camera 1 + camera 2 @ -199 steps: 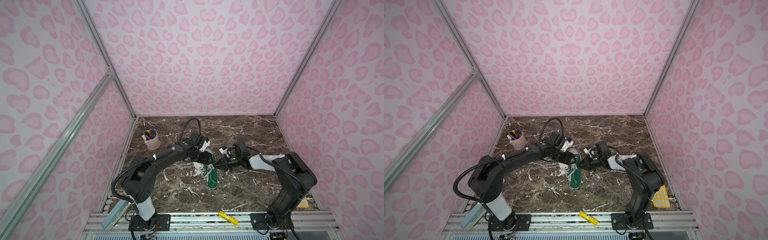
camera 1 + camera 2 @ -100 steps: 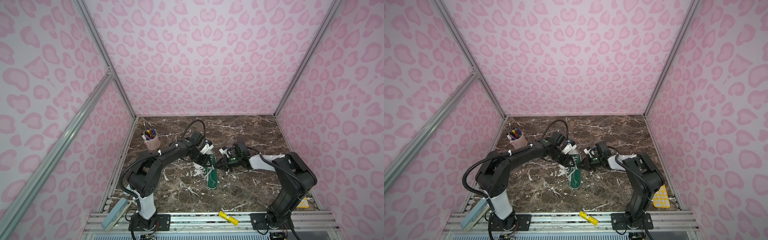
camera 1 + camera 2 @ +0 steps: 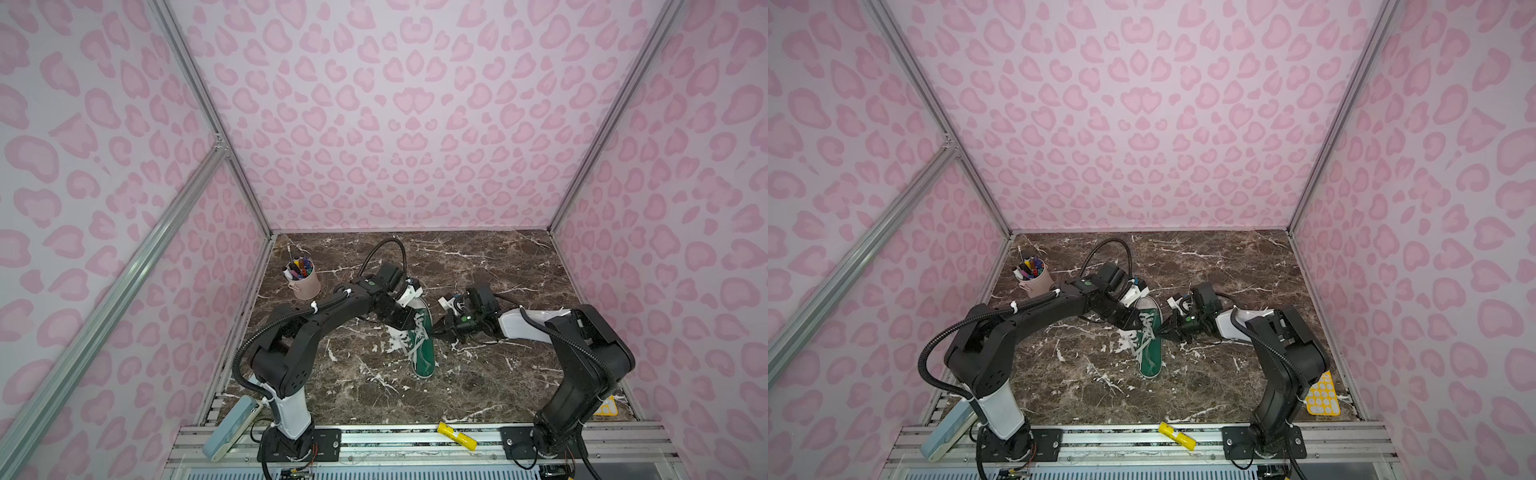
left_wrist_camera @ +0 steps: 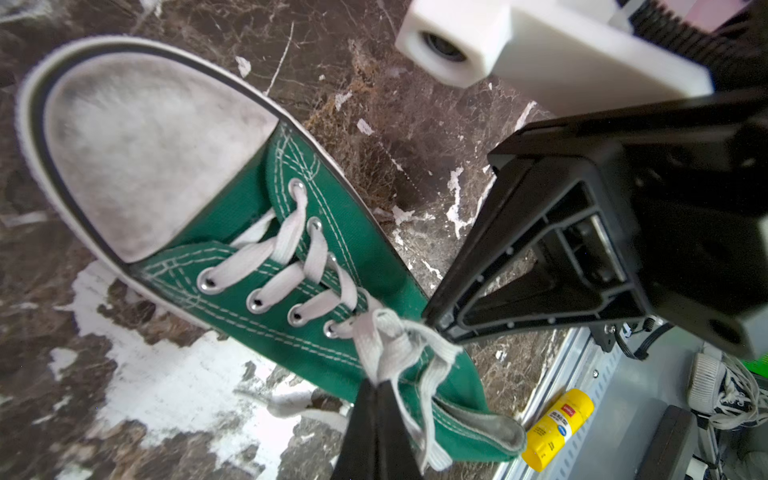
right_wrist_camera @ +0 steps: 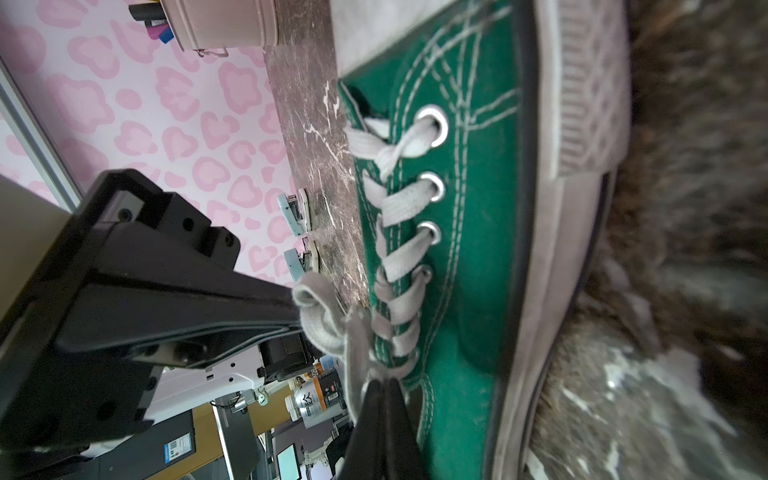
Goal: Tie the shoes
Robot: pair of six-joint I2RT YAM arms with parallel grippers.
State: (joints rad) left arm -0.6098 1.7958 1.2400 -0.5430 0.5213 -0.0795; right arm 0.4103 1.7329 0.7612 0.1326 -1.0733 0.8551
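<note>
The left gripper (image 3: 411, 325) has closed on the sneaker's (image 3: 424, 357) laces (image 3: 419, 338) from 10 o'clock in a top view, while the right gripper (image 3: 437, 330) pinches them from 3 o'clock.

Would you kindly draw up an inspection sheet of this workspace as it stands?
Surface: brown marble tabletop, white-veined.
Job's things: green sneaker lying mid-table; laces bunched in a loose knot by the top eyelets.
Clutter: pink pen cup back left; yellow bottle on the front rail; yellow tray front right; light-blue device front left.
Grippers: left gripper and right gripper both shut on the laces.
Cables: black hose loops up behind the left gripper.
Surroundings: pink spotted walls, aluminium frame.
</note>
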